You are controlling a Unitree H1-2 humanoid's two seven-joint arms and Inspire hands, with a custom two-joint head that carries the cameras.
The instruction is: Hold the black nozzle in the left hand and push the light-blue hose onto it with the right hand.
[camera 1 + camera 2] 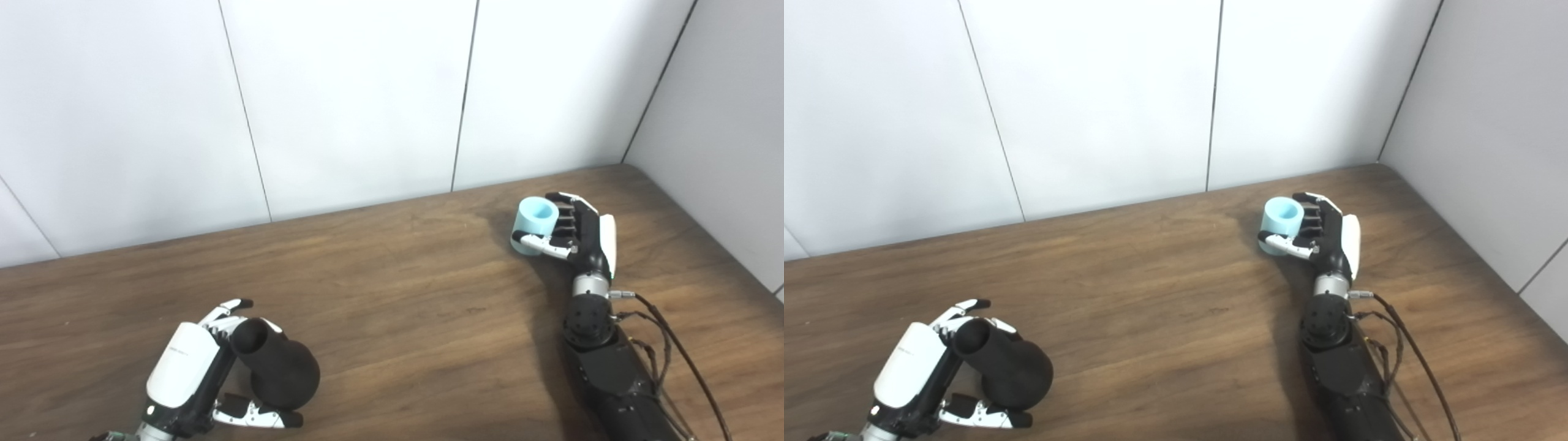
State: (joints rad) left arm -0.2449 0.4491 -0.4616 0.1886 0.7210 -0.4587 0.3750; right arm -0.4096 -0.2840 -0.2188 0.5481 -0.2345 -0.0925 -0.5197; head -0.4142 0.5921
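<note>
left eye view: left robot hand (202,367) is gripping the black nozzle (278,367); right robot hand (576,236) is clasping the light-blue hose (534,225) (both well apart on the desk (416,306)).

A wide bare stretch of the wooden desk (398,294) runs across the middle of the frame, with nothing standing between the left hand (202,367) at the lower left and the right hand (576,236) at the right of centre. The white wall (343,98) closes off the whole top of the frame, just behind the right hand. A second wall (723,135) bounds the desk along the right edge. Loose black cables (667,349) hang beside the right forearm at the lower right.
</note>
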